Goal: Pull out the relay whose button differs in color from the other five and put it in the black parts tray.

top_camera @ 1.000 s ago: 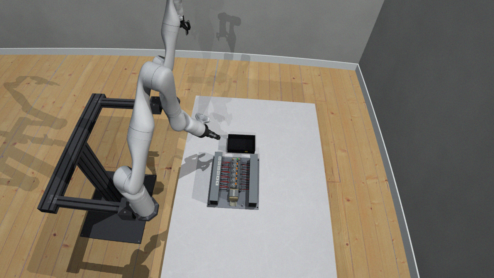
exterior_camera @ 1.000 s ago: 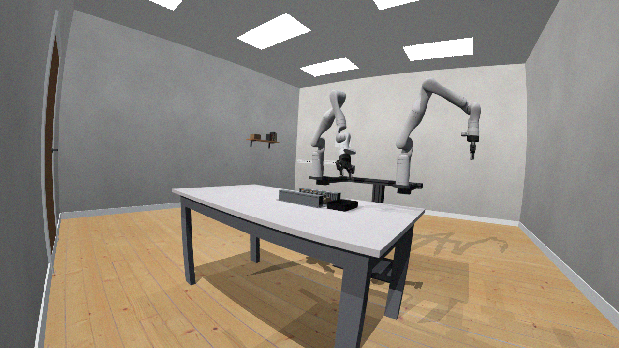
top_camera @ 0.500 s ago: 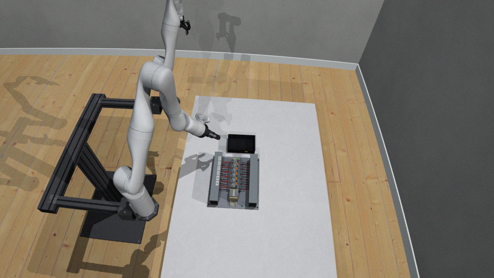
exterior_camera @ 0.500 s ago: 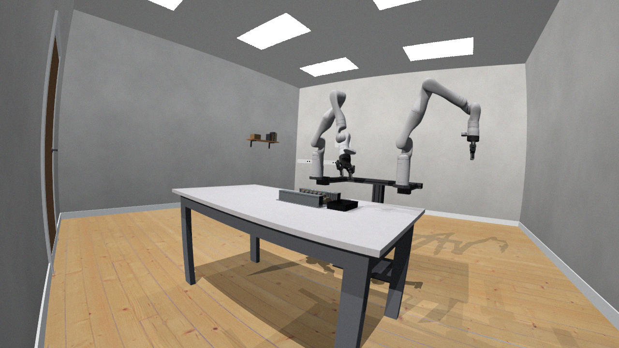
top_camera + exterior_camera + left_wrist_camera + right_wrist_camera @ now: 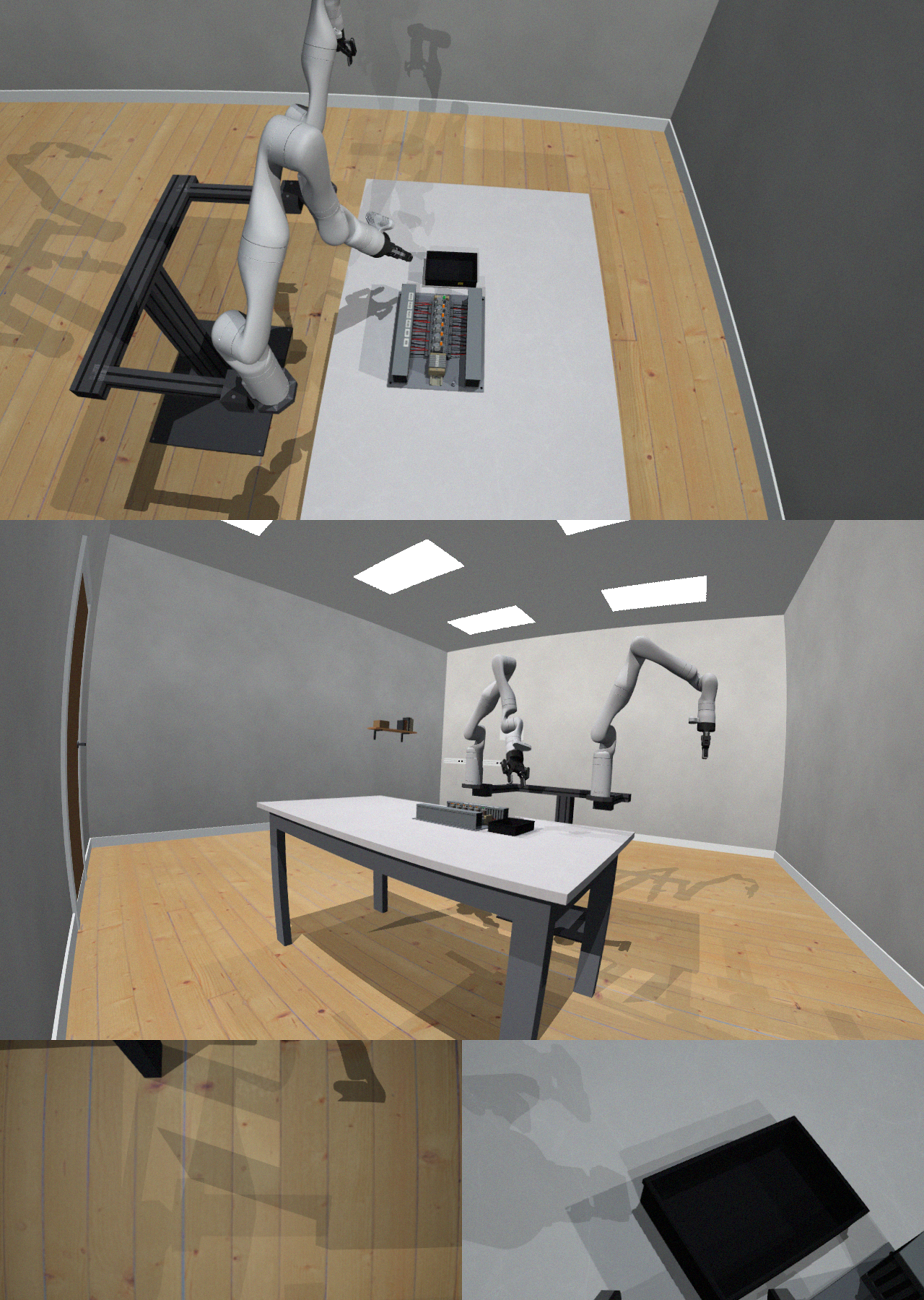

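The relay panel (image 5: 419, 375) (image 5: 448, 816) lies flat on the table, a corner showing in the right wrist view (image 5: 841, 1272). Its row shows a green button (image 5: 445, 297) at the tray end and several orange buttons (image 5: 442, 324). I see no relay raised, but details are small. The black parts tray (image 5: 445, 284) (image 5: 510, 829) (image 5: 808, 1160) is empty beside the panel's green end. My right gripper (image 5: 410, 258) (image 5: 517, 781) (image 5: 693, 1295) is partly open and empty, above the table beside the tray. My left gripper (image 5: 351, 59) (image 5: 704, 756) is open and empty, far from the table; its fingers do not show in the left wrist view.
Tall grey ducts (image 5: 401, 342) (image 5: 474, 342) flank the relay row, with red and black wires between. A beige terminal block (image 5: 437, 363) sits at the row's far end from the tray. The arms' dark stand (image 5: 129, 271) (image 5: 564, 804) is beside the table (image 5: 535, 388) (image 5: 362, 823).
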